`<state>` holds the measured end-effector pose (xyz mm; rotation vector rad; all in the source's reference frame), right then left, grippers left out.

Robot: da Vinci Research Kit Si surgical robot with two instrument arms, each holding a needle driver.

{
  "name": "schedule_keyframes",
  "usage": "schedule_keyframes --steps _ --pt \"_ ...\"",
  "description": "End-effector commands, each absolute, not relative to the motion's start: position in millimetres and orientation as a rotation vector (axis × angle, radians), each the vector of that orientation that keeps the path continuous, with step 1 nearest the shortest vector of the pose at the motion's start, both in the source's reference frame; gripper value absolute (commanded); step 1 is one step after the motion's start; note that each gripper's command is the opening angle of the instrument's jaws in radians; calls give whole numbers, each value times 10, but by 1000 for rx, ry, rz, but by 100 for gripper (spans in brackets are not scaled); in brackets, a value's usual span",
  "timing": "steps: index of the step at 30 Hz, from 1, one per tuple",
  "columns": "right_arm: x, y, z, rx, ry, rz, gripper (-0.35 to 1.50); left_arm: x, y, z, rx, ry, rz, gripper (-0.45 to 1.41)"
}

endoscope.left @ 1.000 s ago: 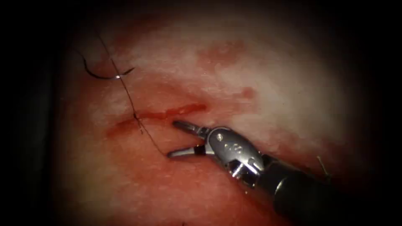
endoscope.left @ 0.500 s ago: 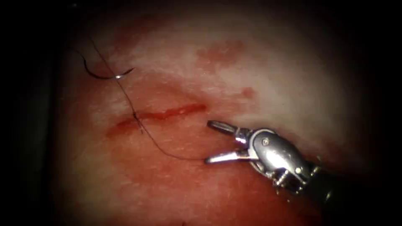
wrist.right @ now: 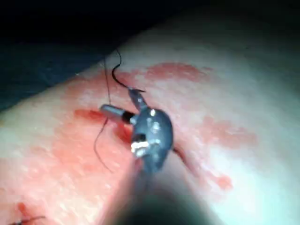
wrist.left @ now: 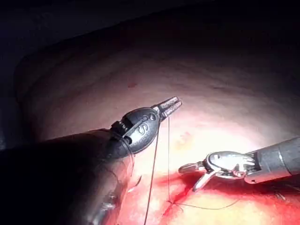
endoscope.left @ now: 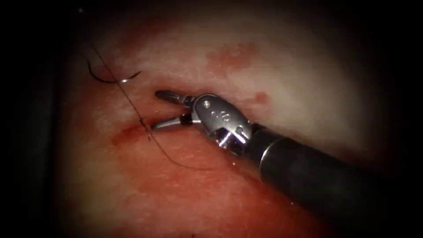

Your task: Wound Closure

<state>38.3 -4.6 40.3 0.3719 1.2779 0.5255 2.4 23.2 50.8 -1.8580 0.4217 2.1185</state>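
Note:
My right tool (endoscope.left: pixel 156 110) comes in from the right and hovers over the cut (endoscope.left: pixel 128 131) in the tissue (endoscope.left: pixel 273 70), jaws open, holding nothing. The curved needle (endoscope.left: pixel 109 79) lies free on the tissue up and left of the cut's left end, not in the tissue. The thread (endoscope.left: pixel 132 103) runs from the upper left down into the cut, and its tail curls off to the lower right. In the left wrist view my left tool (wrist.left: pixel 172 104) is raised above the tissue, shut on the thread (wrist.left: pixel 168 159), which hangs taut down to the cut. The right tool (wrist.left: pixel 188 178) stands open beside it.
Red fluid (endoscope.left: pixel 185 185) stains the tissue below the cut, with paler patches (endoscope.left: pixel 233 55) above it. The right tool's dark shaft (endoscope.left: pixel 317 176) crosses the lower right. A cut end of thread (wrist.right: pixel 28 219) lies on the tissue in the right wrist view.
The right tool first drew back to the right, and the thread tail lengthened rightward with it. It then moved up and left onto the cut, jaws open throughout. The needle has not moved.

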Motion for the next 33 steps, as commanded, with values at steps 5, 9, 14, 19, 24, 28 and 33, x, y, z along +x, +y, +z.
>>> schedule_keyframes --steps 5,9,14,19,24,28,33 --pt "432 -30 429 349 1266 515 146 21 236 509 -1863 422 2116 -45" --pt "445 -31 443 345 1247 492 146 21 235 507 -1863 422 2116 -45" --pt "452 -40 449 349 1254 472 146 20 235 507 -1864 428 2119 -45" --pt "456 -52 441 362 1265 452 146 18 237 509 -1837 448 2141 -45" --pt "458 -57 433 368 1267 446 146 18 236 510 -1831 457 2148 -45" --pt "467 -56 440 359 1265 449 148 17 233 507 -1830 460 2149 -45" --pt "471 -61 450 352 1266 443 148 19 231 502 -1832 458 2149 -45"
